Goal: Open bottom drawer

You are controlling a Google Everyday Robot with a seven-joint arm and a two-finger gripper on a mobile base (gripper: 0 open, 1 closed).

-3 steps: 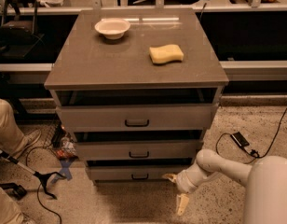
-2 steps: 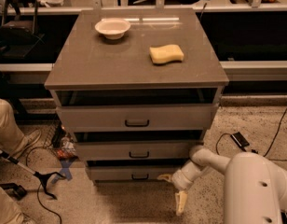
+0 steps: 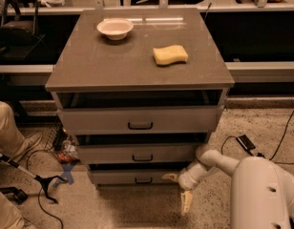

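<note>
Bottom drawer (image 3: 113, 177): lowest of three grey fronts, under the middle drawer (image 3: 104, 154) and top drawer (image 3: 99, 120); a dark gap shows above its front.
Handle (image 3: 143, 180): small black bar at the centre of that front, untouched.
Gripper (image 3: 179, 190): low near the floor, at the right end of the bottom drawer's front, right of the handle and apart from it.
Jaws: spread wide with nothing between them; one pale finger (image 3: 171, 177) points left at the drawer front, the other hangs down.
Arm (image 3: 218, 160): white, entering from the lower right.
Tabletop (image 3: 89, 66): carries a white bowl (image 3: 115, 27) at the back left and a yellow sponge (image 3: 170, 55) to its right, well apart.
</note>
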